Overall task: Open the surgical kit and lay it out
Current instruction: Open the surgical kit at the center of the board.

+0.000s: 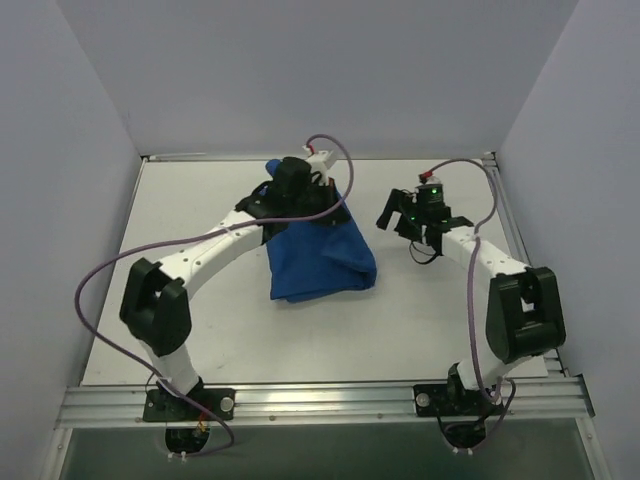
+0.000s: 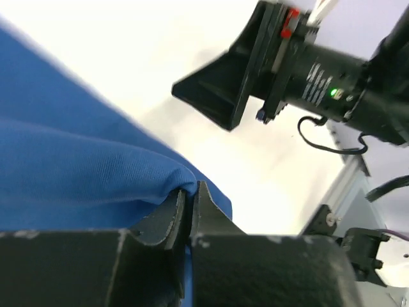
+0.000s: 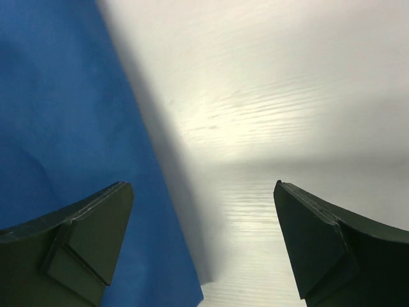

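Closed blue bundle = surgical kit (image 1: 320, 262), mid table (image 1: 190, 200); no tray or instruments showing. At the bundle's far edge the left gripper (image 2: 190, 195) has its jaws pinched tight on a fold of the blue cloth. Just right of the bundle the right gripper (image 3: 203, 217) hovers, jaws wide apart, holding nothing. Risks: the pinch looks thin, so the cloth may slip out on a pull. If several layers are caught, the whole bundle drags or tips and contents could spill.

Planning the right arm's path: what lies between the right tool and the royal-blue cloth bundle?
In the top view, only bare white table separates right tool from royal-blue cloth bundle.
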